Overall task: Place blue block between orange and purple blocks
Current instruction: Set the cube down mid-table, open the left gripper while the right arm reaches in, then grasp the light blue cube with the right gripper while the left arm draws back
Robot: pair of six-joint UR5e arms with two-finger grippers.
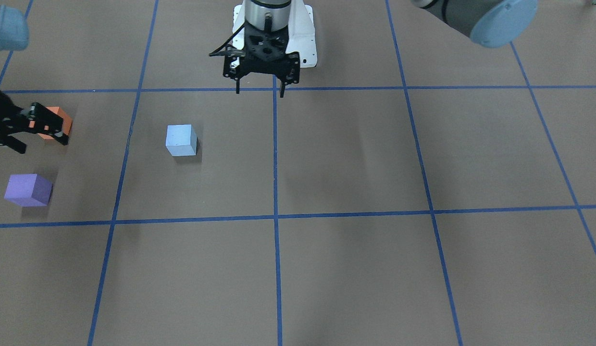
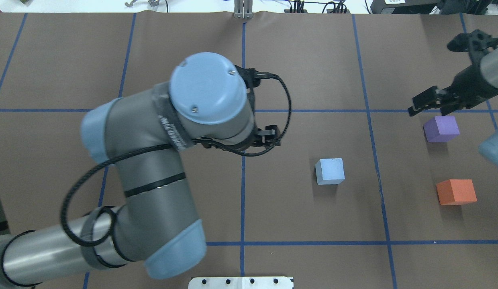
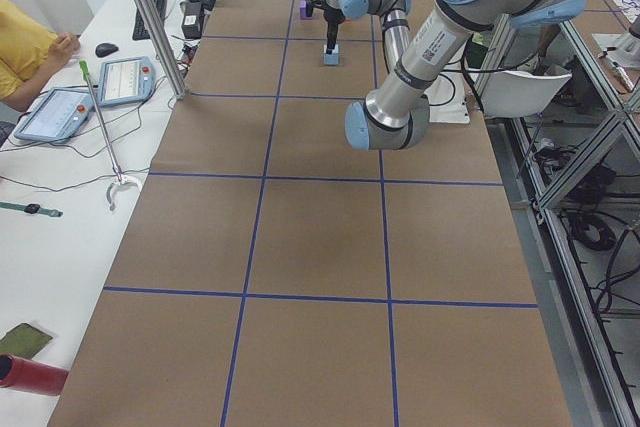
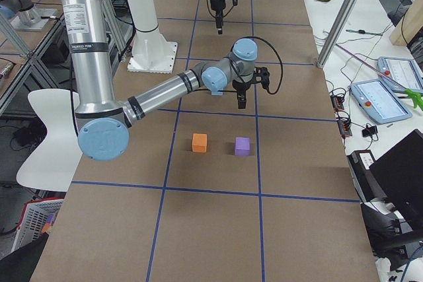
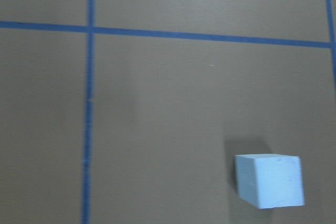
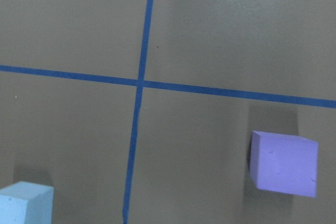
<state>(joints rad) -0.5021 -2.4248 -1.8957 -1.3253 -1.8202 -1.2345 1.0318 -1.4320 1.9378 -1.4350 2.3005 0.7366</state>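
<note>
1. Since nothing's held atm, the reach-and-grab is judged to be the step in hand. The blue block (image 2: pixel 330 171) is sat alone on the table (image 2: pixel 297 216), well apart from the other two.
2. Overhead view: the target gap is found at approx 3 o'clock of blue, w/ the purple block (image 2: pixel 441 129) at the gap's 12 and the orange block (image 2: pixel 456 192) at its 6.
3. The left gripper (image 1: pixel 260 91) is seen w/ jaws spread and empty, hung above the table.
4. The right gripper (image 1: pixel 43 145) is spread too, nothing in it, at approx purple's 11 o'clock.
5. Tip imo: jaws should be squared to two opposite faces of blue, since it's turned a bit vs the tape lines (image 2: pixel 313 243), and centred before closing.
6. The gap looks not much wider than the block, so a straight-down drop is advised.
</note>
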